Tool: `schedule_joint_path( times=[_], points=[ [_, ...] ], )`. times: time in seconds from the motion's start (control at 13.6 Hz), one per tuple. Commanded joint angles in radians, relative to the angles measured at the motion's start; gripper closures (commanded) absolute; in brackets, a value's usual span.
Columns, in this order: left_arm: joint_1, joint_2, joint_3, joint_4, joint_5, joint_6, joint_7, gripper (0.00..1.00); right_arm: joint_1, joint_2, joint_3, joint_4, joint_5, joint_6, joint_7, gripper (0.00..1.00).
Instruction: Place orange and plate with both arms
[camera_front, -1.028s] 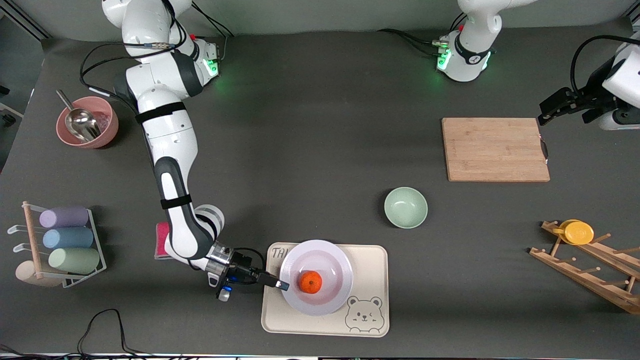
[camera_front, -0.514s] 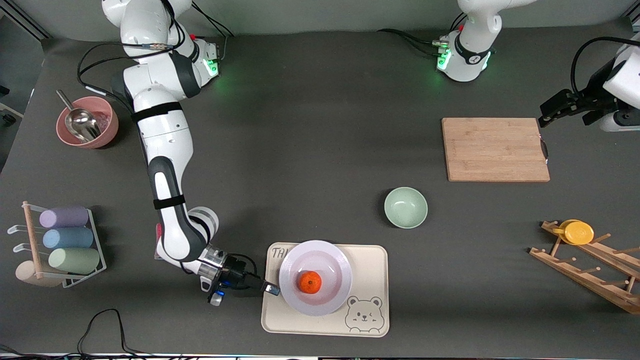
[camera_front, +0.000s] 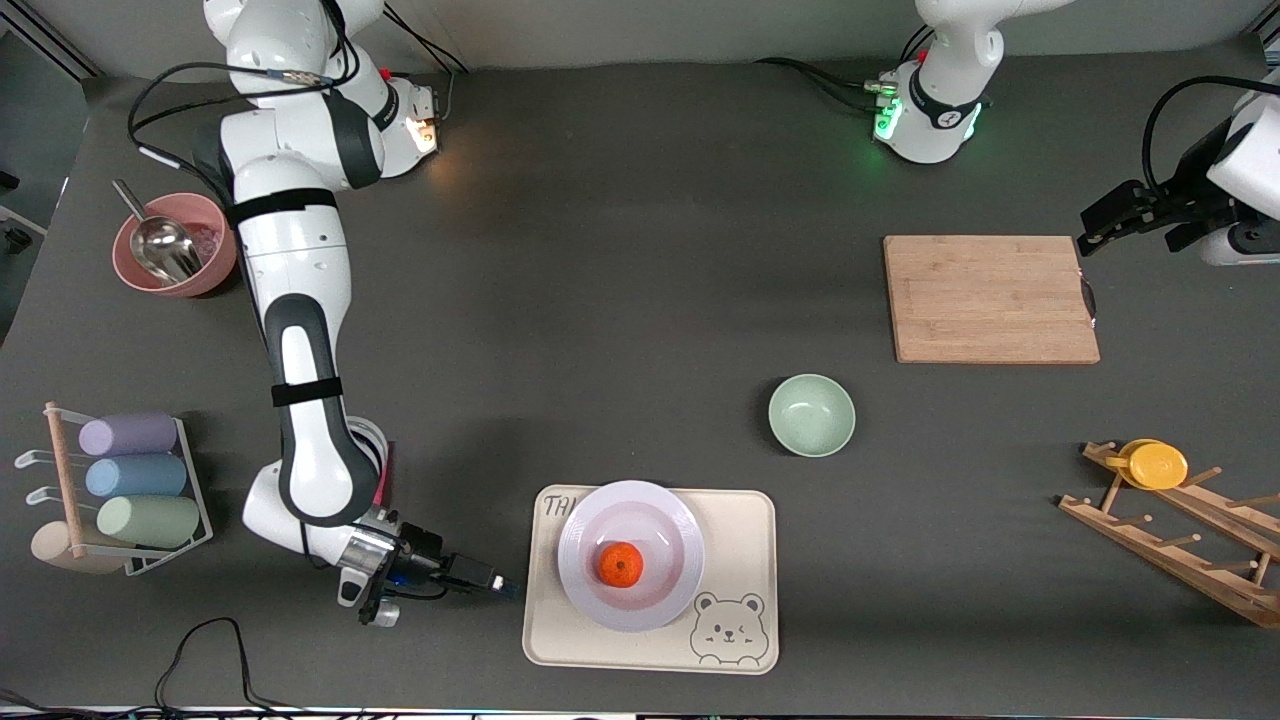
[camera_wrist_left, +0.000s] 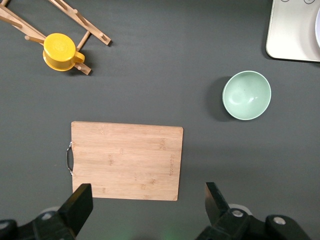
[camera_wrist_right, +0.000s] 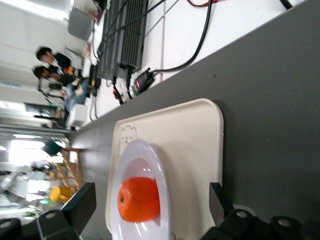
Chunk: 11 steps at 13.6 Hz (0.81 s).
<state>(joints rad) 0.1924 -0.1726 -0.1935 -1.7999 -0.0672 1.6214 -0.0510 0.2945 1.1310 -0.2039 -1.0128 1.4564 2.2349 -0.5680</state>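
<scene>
The orange (camera_front: 621, 564) lies in the middle of the white plate (camera_front: 672, 520). The plate rests on the cream bear-printed tray (camera_front: 740, 530) near the front camera. My right gripper (camera_front: 503, 588) is open and empty, low beside the tray's edge at the right arm's end, apart from the plate. In the right wrist view the orange (camera_wrist_right: 138, 198), the plate (camera_wrist_right: 148, 156) and the tray (camera_wrist_right: 185, 135) show between the fingers of my right gripper (camera_wrist_right: 151, 199). My left gripper (camera_front: 1090, 232) is open and empty. It waits up beside the cutting board and shows in its own view (camera_wrist_left: 147, 196).
A wooden cutting board (camera_front: 990, 298) lies at the left arm's end, with a pale-green bowl (camera_front: 811, 415) nearer the camera. A wooden rack (camera_front: 1175, 540) holds a yellow cup (camera_front: 1155, 464). A pink bowl with a scoop (camera_front: 175, 243) and a cup rack (camera_front: 125, 490) stand at the right arm's end.
My right gripper has drawn back from the plate's rim toward the right arm's end of the table. The plate and the orange have stayed on the tray. The left arm has not moved.
</scene>
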Motion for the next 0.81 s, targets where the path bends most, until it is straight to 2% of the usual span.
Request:
schedule_joint_path(
  times=[0.0, 0.22, 0.29, 0.37, 0.73],
  points=[
    [-0.004, -0.010, 0.006, -0.013, -0.008, 0.014, 0.011, 0.00, 0.017, -0.187, -0.005, -0.244, -0.166, 0.003, 0.002, 0.00],
    [-0.007, -0.008, 0.005, -0.013, 0.007, 0.014, 0.011, 0.00, 0.029, -0.379, -0.008, -0.461, -0.408, 0.005, 0.045, 0.00],
    [-0.005, -0.004, 0.005, -0.012, 0.007, 0.014, 0.011, 0.00, 0.044, -0.449, -0.026, -0.528, -0.480, 0.005, 0.080, 0.00],
    [-0.005, -0.002, 0.005, -0.010, 0.006, 0.015, 0.011, 0.00, 0.073, -0.515, -0.052, -0.593, -0.560, 0.005, 0.118, 0.00],
    [-0.010, -0.001, 0.003, -0.010, 0.007, 0.031, -0.003, 0.00, 0.273, -0.827, -0.262, -0.870, -1.031, -0.033, 0.275, 0.00]
  ],
)
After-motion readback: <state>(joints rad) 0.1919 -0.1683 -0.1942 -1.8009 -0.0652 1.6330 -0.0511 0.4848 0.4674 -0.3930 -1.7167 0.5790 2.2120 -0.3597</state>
